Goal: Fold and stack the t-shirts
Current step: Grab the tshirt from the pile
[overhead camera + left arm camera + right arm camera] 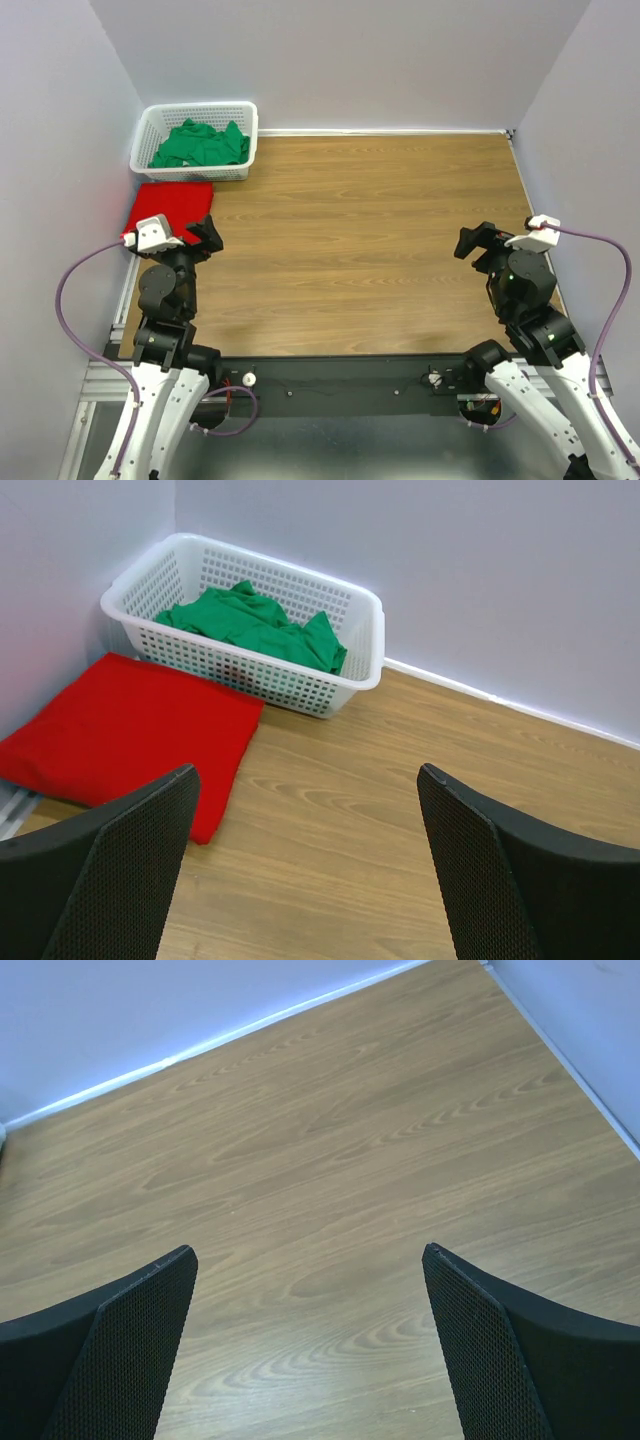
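Observation:
A red t-shirt point(170, 206) point(125, 730) lies folded flat on the table's far left, just in front of the white basket point(146, 128) point(362, 670). Crumpled inside that basket is a green t-shirt point(201, 146) point(255, 625). My left gripper point(207, 238) point(308, 780) hovers open at the left side, close to the red shirt's near right corner, holding nothing. At the right side my right gripper point(474, 243) point(310, 1260) is open too, over bare wood with nothing between its fingers.
The wooden table point(370, 240) is walled in on the left, back and right. The basket fills the back left corner. A black rail with the arm bases runs along the near edge point(330, 375).

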You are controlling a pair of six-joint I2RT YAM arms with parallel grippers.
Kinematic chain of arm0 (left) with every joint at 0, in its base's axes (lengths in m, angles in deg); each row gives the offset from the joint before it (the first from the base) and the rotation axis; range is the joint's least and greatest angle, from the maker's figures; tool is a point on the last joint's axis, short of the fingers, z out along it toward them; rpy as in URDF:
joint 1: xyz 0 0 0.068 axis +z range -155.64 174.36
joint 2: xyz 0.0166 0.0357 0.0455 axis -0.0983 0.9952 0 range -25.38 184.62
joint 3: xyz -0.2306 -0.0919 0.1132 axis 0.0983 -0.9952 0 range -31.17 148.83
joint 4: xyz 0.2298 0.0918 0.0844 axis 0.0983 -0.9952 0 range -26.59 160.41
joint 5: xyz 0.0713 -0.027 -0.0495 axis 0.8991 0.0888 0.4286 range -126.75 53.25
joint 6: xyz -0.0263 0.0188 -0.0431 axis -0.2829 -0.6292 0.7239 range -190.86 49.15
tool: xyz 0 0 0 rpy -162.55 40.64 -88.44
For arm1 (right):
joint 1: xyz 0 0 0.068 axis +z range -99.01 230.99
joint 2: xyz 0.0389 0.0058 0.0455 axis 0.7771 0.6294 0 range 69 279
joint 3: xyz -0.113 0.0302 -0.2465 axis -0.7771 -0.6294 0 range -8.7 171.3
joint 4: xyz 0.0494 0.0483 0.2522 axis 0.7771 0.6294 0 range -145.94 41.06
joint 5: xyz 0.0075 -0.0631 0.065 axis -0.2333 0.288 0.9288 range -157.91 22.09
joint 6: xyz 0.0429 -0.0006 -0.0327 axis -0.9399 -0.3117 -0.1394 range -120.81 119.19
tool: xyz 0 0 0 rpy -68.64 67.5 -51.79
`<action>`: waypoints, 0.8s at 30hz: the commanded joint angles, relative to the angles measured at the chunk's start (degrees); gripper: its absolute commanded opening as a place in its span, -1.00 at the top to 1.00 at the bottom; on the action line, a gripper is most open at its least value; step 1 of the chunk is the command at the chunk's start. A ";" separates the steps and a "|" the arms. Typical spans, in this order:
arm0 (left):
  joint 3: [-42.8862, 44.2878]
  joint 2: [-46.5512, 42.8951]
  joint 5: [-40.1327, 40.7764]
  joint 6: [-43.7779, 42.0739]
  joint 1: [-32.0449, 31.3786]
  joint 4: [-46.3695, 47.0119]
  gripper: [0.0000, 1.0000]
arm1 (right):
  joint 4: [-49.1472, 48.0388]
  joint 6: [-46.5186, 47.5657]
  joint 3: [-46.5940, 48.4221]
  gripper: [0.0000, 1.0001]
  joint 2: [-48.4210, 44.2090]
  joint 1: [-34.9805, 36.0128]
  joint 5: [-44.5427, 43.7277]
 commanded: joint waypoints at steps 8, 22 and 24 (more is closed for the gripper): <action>5.23 14.84 -0.36 2.25 -0.20 3.64 -0.92 | -0.46 -0.02 -0.35 -1.00 1.94 -0.06 1.48; 47.41 69.91 2.45 4.89 6.46 -4.00 -0.76 | -0.55 1.12 0.00 -1.00 8.71 -0.06 6.76; 55.75 79.05 1.75 5.07 7.53 -5.06 -0.70 | -0.55 1.04 0.18 -1.00 9.24 -0.06 6.76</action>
